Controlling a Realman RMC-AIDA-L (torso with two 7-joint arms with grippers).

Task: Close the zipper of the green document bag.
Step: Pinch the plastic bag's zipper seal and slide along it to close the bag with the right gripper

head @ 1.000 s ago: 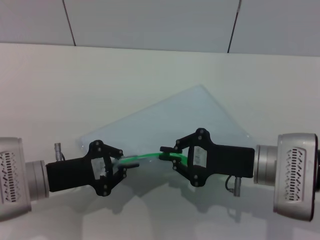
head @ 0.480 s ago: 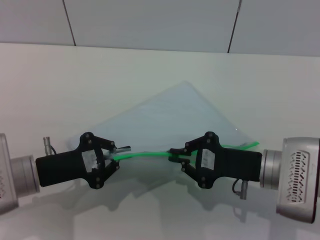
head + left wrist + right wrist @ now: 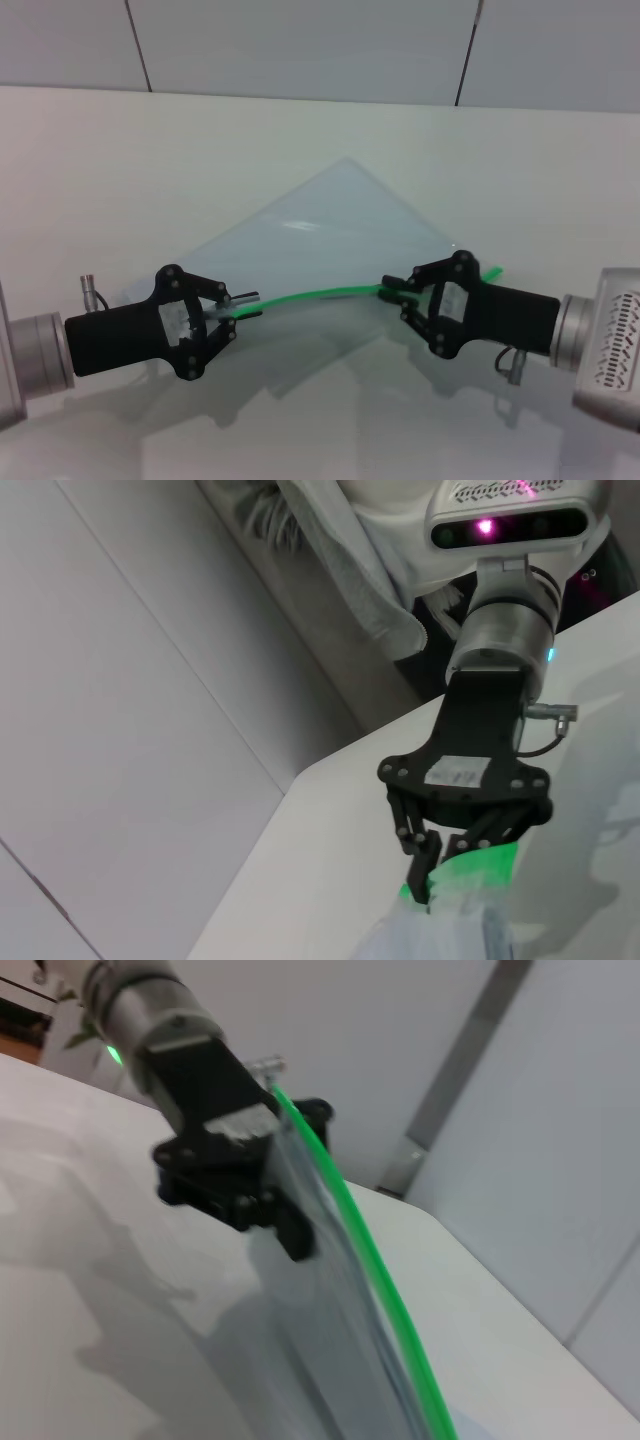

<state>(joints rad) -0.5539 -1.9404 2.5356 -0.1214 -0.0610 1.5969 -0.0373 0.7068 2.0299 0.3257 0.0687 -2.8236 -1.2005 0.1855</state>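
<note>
- The green document bag (image 3: 335, 235) is held up off the white table (image 3: 300, 130) by its green edge, the far corner tilted away toward the wall, pale and see-through.
- The zipper (image 3: 310, 294) runs as a thin bright green line along the near edge, stretched between the two grippers in a slight upward bow; a short green end sticks out past the right gripper.
- The left gripper (image 3: 238, 305) sits low on the left side of the table, fingers closed down on the left end of the zipper edge.
- The right gripper (image 3: 392, 290) is over on the right, well apart from the left one, its fingers pinched on the green strip near the bag's right end.
- From the left wrist camera, the right gripper (image 3: 425, 885) shows head-on, clamped over the green strip where the bag's edge meets it.
- From the right wrist camera, the zipper (image 3: 375, 1275) runs away toward the left gripper (image 3: 285, 1222), which grips the bag's far end.
</note>
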